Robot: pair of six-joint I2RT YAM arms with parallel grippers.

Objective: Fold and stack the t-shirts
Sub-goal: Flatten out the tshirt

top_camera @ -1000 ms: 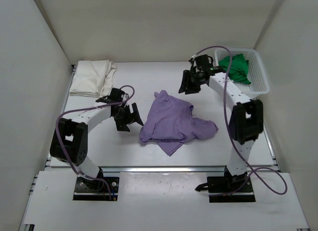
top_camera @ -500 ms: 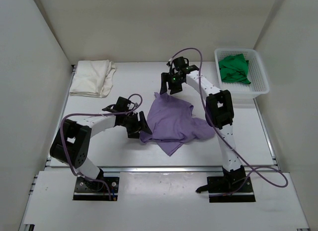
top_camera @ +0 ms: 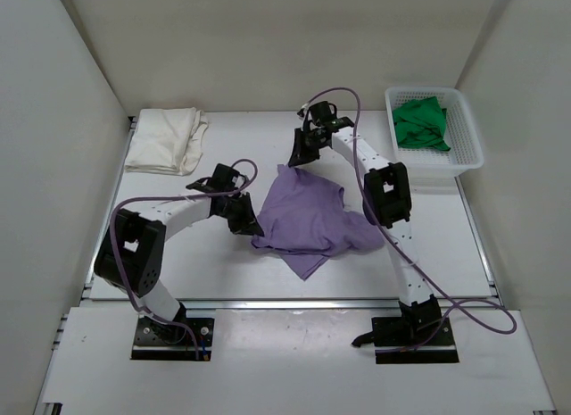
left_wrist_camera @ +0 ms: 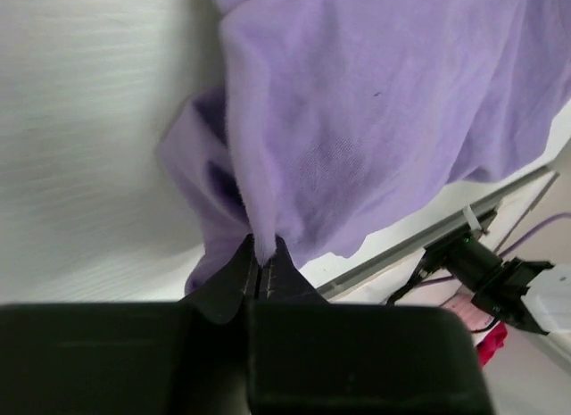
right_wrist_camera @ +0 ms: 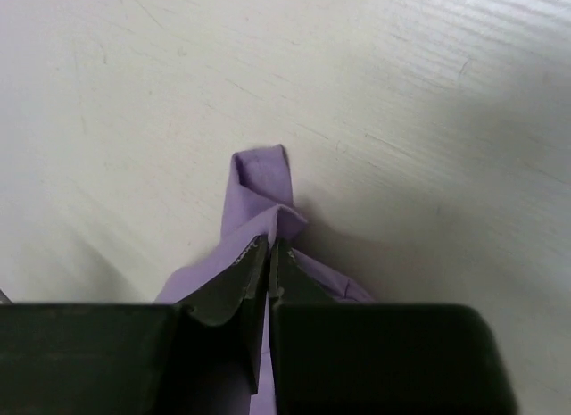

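Observation:
A crumpled lavender t-shirt [top_camera: 308, 219] lies mid-table. My left gripper [top_camera: 252, 228] is shut on its left edge; in the left wrist view the purple cloth [left_wrist_camera: 357, 120] is pinched between the black fingertips [left_wrist_camera: 261, 254]. My right gripper [top_camera: 294, 161] is shut on the shirt's far corner, where a small fold of purple cloth [right_wrist_camera: 263, 187] pokes out past the tips [right_wrist_camera: 269, 245]. A cream-white t-shirt [top_camera: 166, 140] lies folded at the back left. A green t-shirt [top_camera: 421, 122] sits bunched in the white basket [top_camera: 466, 138].
The basket stands at the back right corner, against the right wall. White walls enclose the table on three sides. A metal rail [top_camera: 294, 301] runs along the table's near edge, by the arm bases.
Both arms came in to the purple shirt, the right one swinging from the basket to its far corner. Both grippers went from open to shut on the cloth.

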